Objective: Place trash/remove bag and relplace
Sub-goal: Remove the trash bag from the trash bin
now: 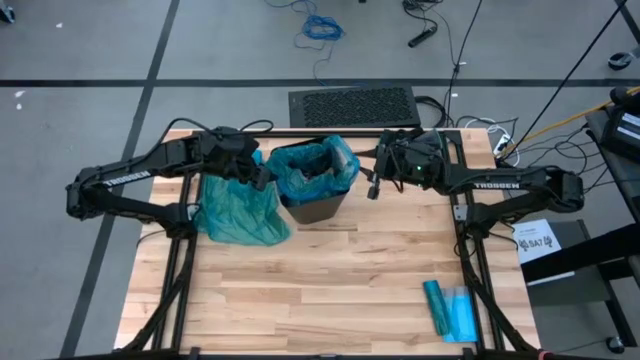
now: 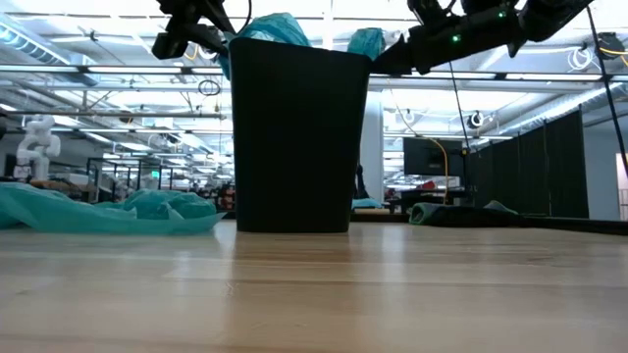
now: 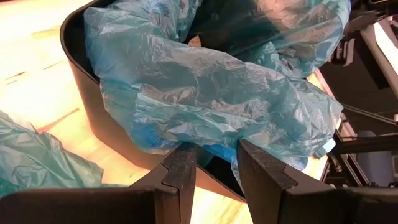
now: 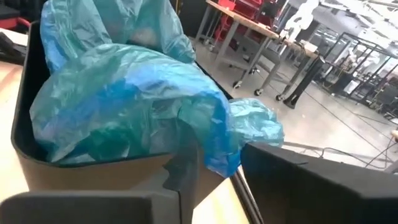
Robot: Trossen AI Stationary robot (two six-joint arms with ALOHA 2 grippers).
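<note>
A black bin (image 1: 318, 208) stands at the table's far middle, lined with a teal plastic bag (image 1: 315, 168) whose crumpled top billows over the rim. My left gripper (image 1: 262, 177) is at the bin's left rim and my right gripper (image 1: 373, 185) at its right rim. Each is part open at a fold of the bag's top edge. A second teal bag (image 1: 240, 212) lies slumped on the table against the bin's left side. The trash is hidden. My left gripper has a fold of the bag's top edge (image 3: 216, 151) between its two fingers, right at the bin's left rim (image 3: 93, 118). It comes slanting down from the table's left. The bag stays in the bin, its top loose and crumpled. My right gripper is closing on a hanging lobe of the bag's top edge (image 4: 219, 152) between its two fingers, just outside the bin's right rim (image 4: 124, 165). It comes almost level from the table's right. How many layers it has, I cannot tell. The bag sits in the bin, slack.
A flat blue-teal packet (image 1: 450, 310) lies near the table's front right corner. A black mat (image 1: 352, 105) lies on the floor beyond the far edge. Bare wood (image 1: 330, 290) stretches from the bin to the near edge.
</note>
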